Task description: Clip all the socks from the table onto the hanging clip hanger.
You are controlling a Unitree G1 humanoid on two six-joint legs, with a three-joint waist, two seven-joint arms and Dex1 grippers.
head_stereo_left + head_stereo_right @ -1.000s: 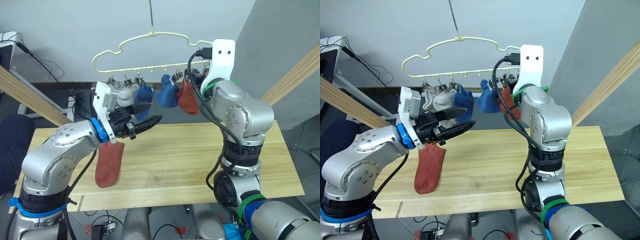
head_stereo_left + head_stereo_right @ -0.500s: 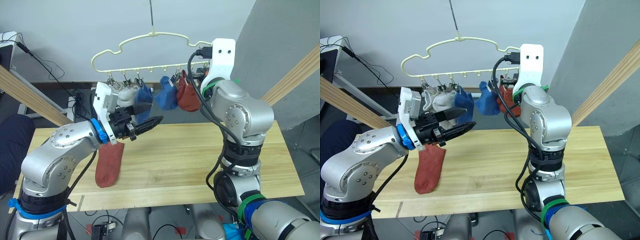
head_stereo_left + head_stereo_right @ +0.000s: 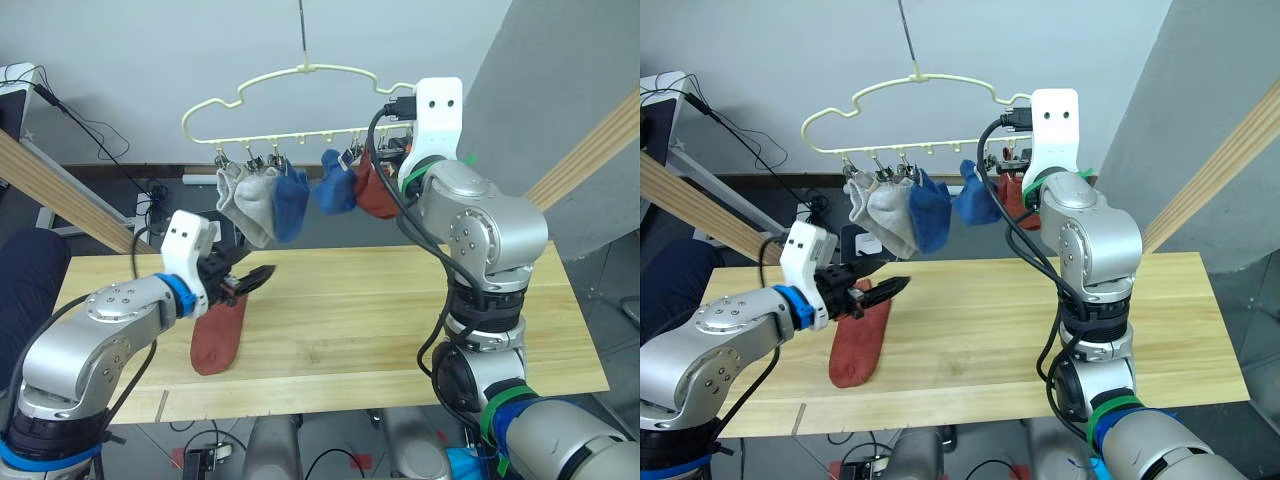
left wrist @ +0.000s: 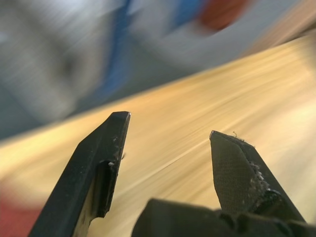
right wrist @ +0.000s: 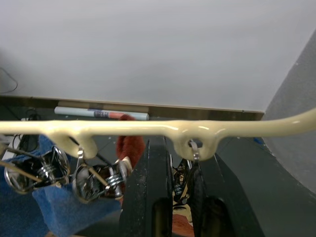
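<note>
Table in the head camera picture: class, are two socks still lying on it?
No, a single red sock lies on the table, under the open left hand; the other socks hang from the hanger.

Both arms are made of rounded silver-grey metal shells, with small dark screw heads around the joints. The left arm has a bright blue ring at the wrist, and after it a white box-shaped camera housing with two small round holes. The left gripper [image 3: 250, 280] is black, and its fingers [image 4: 101, 163] are flat, pointed blades with a rough textured pad on the inner side. The right arm carries a tall white plate with two round holes at its 12 o'clock end. Black cables run along the right forearm in loops. Green tape wraps its wrist, and green and blue bands sit near its shoulder.
</note>
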